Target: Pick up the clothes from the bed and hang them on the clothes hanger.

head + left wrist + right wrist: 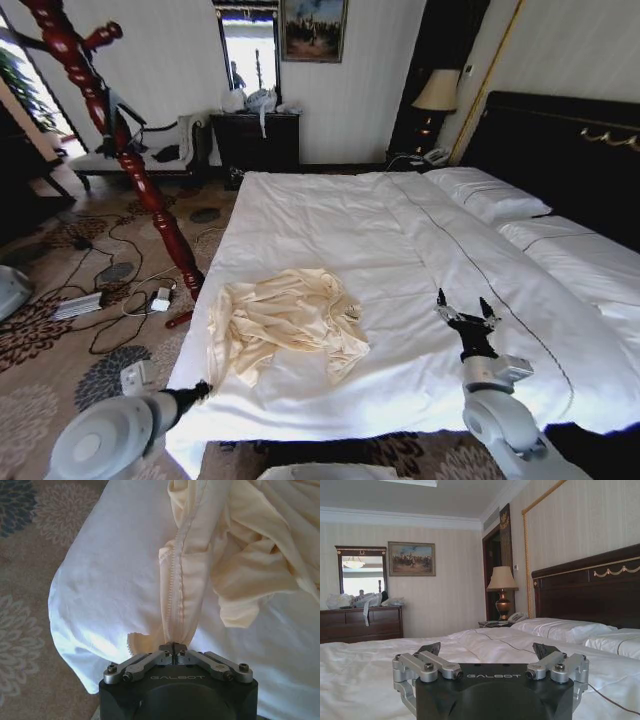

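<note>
The clothes [285, 322], a pale cream-yellow garment, lie crumpled on the near left part of the bed [400, 230]. My left gripper [203, 388] is at the bed's near left corner. In the left wrist view my left gripper [173, 646] is shut on a stitched edge of the clothes [240, 545], which run up from its tips. My right gripper [463, 302] hovers open over the sheet to the right of the garment; in the right wrist view my right gripper [487, 650] holds nothing. A dark shape [118, 125] hangs on the coat stand; I cannot tell if it is the clothes hanger.
A red-brown wooden coat stand [150, 195] rises from the floor left of the bed. Cables and a power strip [78, 305] lie on the patterned carpet. White pillows [490, 195] and a dark headboard [560, 140] are at the right; a dresser [258, 140] stands beyond the bed.
</note>
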Controlling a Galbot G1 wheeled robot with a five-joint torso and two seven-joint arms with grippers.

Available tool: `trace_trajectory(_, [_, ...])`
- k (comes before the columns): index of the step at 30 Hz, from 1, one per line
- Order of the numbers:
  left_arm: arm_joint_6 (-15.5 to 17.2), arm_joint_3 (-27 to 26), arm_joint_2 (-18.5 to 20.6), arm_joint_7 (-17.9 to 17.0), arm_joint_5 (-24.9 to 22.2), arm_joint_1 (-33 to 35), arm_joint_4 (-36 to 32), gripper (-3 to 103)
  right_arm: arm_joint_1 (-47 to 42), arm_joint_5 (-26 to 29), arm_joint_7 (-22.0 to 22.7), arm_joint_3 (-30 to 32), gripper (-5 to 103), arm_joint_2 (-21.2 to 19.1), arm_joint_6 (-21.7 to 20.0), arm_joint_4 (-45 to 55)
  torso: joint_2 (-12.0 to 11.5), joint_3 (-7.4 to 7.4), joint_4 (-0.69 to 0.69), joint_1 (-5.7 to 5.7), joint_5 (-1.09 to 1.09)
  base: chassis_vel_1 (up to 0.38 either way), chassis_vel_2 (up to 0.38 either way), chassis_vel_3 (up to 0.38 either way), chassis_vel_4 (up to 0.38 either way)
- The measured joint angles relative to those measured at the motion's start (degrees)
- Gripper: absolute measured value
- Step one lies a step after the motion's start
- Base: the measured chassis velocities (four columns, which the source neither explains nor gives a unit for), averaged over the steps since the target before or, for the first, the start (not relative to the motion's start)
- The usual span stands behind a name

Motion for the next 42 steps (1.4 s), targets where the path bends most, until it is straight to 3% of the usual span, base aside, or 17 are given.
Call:
trace_trajectory(8, [-0.4, -0.6, -1.1, -4.5, -8.6, -1.2, 0.0, 0, -0.8, -0.1, 0.0, 0.8, 100, 0.2, 0.3, 0.8, 0.0, 0.00, -0.01, 0.01, 0.00, 0.000, 0.000, 0.000, 0.000])
trace_trajectory(9, [0.4, -1.4, -1.5, -5.4, -9.6, -1.6, 0.0, 10, -0.9, -0.2, 0.0, 0.8, 100, 0.2, 0.3, 0.8, 0.0, 0.00, 0.01, 0.01, 0.00, 0.000, 0.000, 0.000, 0.000])
trace_trajectory(12, [1.1, -2.6, -1.9, -4.8, -10.4, -2.9, -0.1, 16, -1.0, -0.3, 0.0, 0.8, 100, 0.3, 0.4, 0.8, 0.0, 0.00, 0.02, 0.01, 0.00, 0.000, 0.000, 0.000, 0.000])
trace_trajectory(14, [1.3, -3.9, -2.2, -2.5, -10.5, -4.9, -0.1, 26, -1.3, -0.3, 0.0, 1.0, 100, 0.3, 0.4, 0.8, 0.0, 0.00, -0.01, 0.01, 0.00, 0.000, 0.000, 0.000, 0.000])
trace_trajectory(16, [0.1, -4.9, -2.8, 2.1, -5.2, -7.1, -0.3, 32, -1.4, -0.4, 0.0, 1.0, 100, 0.4, 0.4, 0.8, 0.0, 0.01, -0.01, 0.02, -0.01, 0.000, 0.000, 0.000, 0.000])
trace_trajectory(17, [-1.1, -5.4, -2.8, 6.6, 0.3, -9.1, -0.6, 38, -1.3, -0.4, 0.0, 1.0, 100, 0.4, 0.4, 0.8, 0.0, 0.01, 0.01, 0.01, 0.00, 0.000, 0.000, 0.000, 0.000])
trace_trajectory(19, [-1.5, -5.5, -2.8, 7.8, 1.7, -9.8, -0.6, 43, -1.3, -0.4, 0.0, 1.0, 100, 0.4, 0.4, 0.7, 0.0, 0.01, 0.02, 0.01, 0.01, 0.000, 0.000, 0.000, 0.000])
trace_trajectory(20, [-2.3, -5.7, -2.5, 10.5, 4.4, -12.3, -0.6, 43, -1.3, -0.4, 0.0, 1.0, 100, 0.4, 0.4, 0.6, 0.0, 0.01, 0.02, 0.01, 0.00, 0.000, 0.000, 0.000, 0.000])
trace_trajectory(22, [-4.1, -5.3, -1.1, 16.3, 8.3, -20.3, 1.6, 59, -1.0, -0.5, 0.0, 0.9, 100, 0.4, 0.4, 0.2, 0.0, 0.01, 0.01, 0.01, 0.02, 0.000, 0.000, 0.000, 0.000])
trace_trajectory(23, [-4.1, -5.3, -1.1, 16.3, 8.3, -20.3, 1.6, 59, -1.0, -0.5, 0.0, 0.9, 100, 0.4, 0.4, 0.2, 0.0, 0.01, 0.01, 0.01, 0.02, 0.000, 0.000, 0.000, 0.000])
trace_trajectory(24, [-4.1, -5.1, -0.8, 17.9, 9.0, -22.7, 3.4, 59, -1.0, -0.5, 0.0, 0.8, 100, 0.4, 0.4, 0.1, 0.0, 0.01, 0.02, 0.01, 0.02, 0.000, 0.000, 0.000, 0.000])
trace_trajectory(26, [-2.9, -3.3, -0.1, 21.8, 8.8, -34.7, 14.9, 70, -0.7, -0.5, 0.0, 0.6, 100, 0.7, 0.4, -0.2, 0.0, 0.01, -0.04, 0.02, 0.00, 0.000, 0.000, 0.000, 0.000])
trace_trajectory(31, [-0.3, -0.3, -0.3, 24.7, 7.5, -44.6, 29.6, 86, 0.6, -0.4, 0.1, -0.1, 100, 1.0, 0.5, -1.2, 0.0, 0.02, -0.03, 0.04, -0.02, 0.000, 0.000, 0.000, 0.000])
trace_trajectory(32, [-0.3, -0.3, -0.3, 24.7, 7.5, -44.6, 29.6, 86, 0.6, -0.4, 0.1, -0.1, 100, 1.0, 0.5, -1.2, 0.0, 0.02, -0.03, 0.04, -0.02, 0.000, 0.000, 0.000, 0.000])
trace_trajectory(35, [2.0, -0.4, -1.4, 24.8, 4.0, -48.0, 40.0, 98, 3.7, 0.3, 0.1, -2.5, 100, 0.2, 0.4, -2.9, 0.0, 0.02, 0.05, 0.03, 0.00, 0.000, 0.000, 0.000, 0.000])
trace_trajectory(38, [2.6, 0.2, -3.2, 24.0, 0.7, -49.9, 45.3, 100, 4.2, 0.7, 0.1, -3.0, 100, -0.2, 0.4, -3.3, 0.0, 0.02, 0.05, 0.03, -0.02, 0.000, 0.000, 0.000, 0.000])
trace_trajectory(42, [2.6, 1.8, -5.6, 25.6, 2.1, -51.8, 50.0, 100, 4.9, 1.2, 0.1, -3.5, 100, -0.7, 0.4, -3.8, 0.0, 0.01, -0.03, 0.03, -0.01, 0.000, 0.000, 0.000, 0.000])
